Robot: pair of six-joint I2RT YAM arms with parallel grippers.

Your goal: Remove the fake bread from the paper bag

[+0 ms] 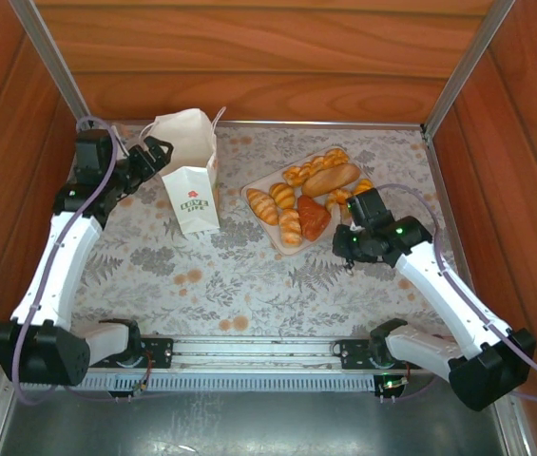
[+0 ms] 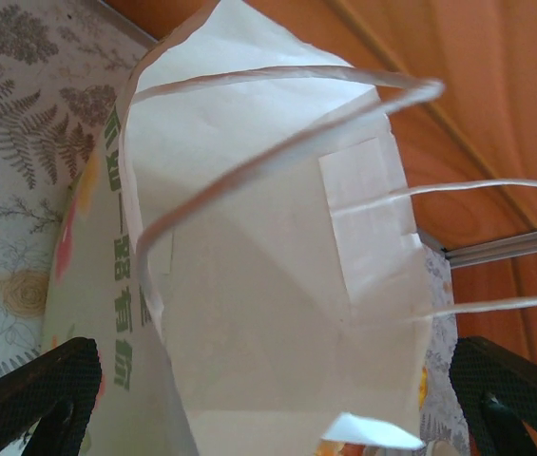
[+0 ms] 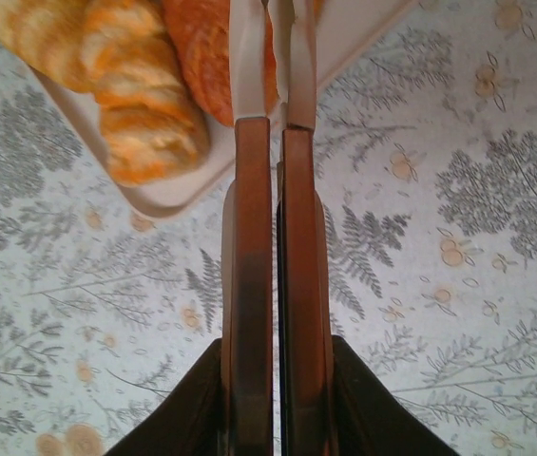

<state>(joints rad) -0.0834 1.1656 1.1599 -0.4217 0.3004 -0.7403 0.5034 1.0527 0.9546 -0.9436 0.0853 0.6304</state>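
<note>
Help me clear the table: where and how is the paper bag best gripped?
Pinch the paper bag at its top rim, coming from its left, where the open left gripper faces the mouth. It stands upright and open, so one finger can slip inside the thin wall; the cord handles look too slack.

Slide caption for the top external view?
Open left gripper at the paper bag; shut right gripper at the edge of the tray holding the toy bread.
</note>
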